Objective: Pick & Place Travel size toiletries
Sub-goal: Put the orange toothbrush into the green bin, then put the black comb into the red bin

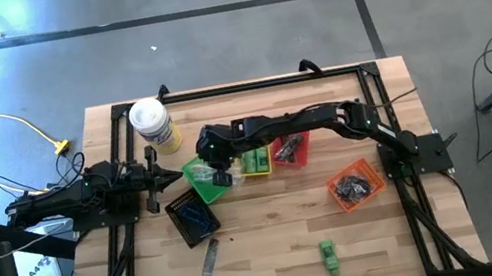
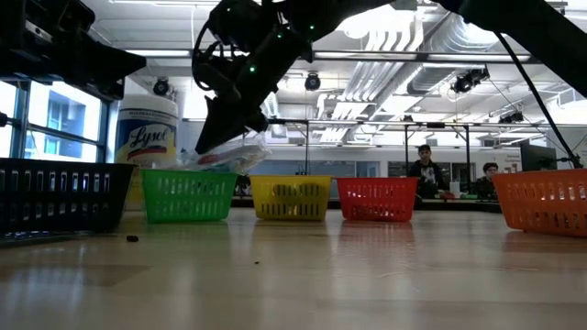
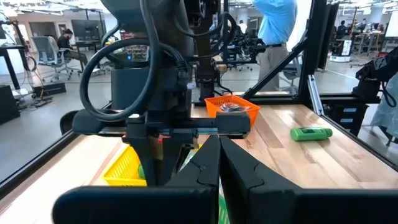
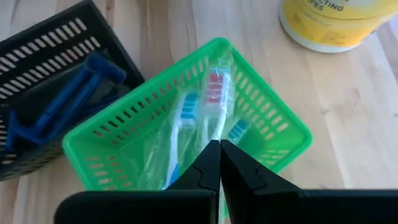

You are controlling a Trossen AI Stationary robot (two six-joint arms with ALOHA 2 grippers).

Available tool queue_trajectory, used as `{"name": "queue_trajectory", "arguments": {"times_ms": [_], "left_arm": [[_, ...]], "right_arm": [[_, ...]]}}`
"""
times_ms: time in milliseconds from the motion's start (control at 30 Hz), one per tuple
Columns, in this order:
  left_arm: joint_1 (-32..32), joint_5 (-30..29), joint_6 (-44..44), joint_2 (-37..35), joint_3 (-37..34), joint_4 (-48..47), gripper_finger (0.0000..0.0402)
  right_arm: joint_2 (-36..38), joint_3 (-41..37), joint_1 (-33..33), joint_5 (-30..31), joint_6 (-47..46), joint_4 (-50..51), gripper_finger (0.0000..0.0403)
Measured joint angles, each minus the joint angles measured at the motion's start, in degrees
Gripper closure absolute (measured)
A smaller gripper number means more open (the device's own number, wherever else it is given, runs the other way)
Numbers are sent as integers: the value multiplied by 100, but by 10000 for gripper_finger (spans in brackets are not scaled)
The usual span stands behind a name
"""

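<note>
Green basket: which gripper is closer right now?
Right. The right gripper is directly above the green basket, fingers shut over its wrapped toothbrushes. The left gripper waits beside it, near the table's left edge.

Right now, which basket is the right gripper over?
The green basket, holding wrapped toothbrushes. The right gripper hangs shut above it; black, yellow, red and orange baskets sit aside.

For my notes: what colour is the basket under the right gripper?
Bright green basket, clearest in the right wrist view.
</note>
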State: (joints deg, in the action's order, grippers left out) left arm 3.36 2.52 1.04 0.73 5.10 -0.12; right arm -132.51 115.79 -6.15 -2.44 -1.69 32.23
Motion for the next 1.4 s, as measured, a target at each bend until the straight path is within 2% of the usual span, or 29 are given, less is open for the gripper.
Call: {"name": "queue_trajectory", "arguments": {"times_ms": [267,567,767,1033,1400], "left_arm": [[0,0,-4,-2,0,-101,402],[0,0,-4,-2,0,-131,402],[0,0,2,-2,0,-133,402],[0,-2,18,-2,0,-179,402],[0,-9,-113,-2,-2,-295,402]], "right_arm": [[-59,0,-2,-65,4,-46,389],[-59,0,-2,-57,-171,-136,266],[-59,0,17,-93,-275,-298,217],[189,-2,15,-780,-326,-227,204],[1162,2,21,-944,-316,-270,213]]}}
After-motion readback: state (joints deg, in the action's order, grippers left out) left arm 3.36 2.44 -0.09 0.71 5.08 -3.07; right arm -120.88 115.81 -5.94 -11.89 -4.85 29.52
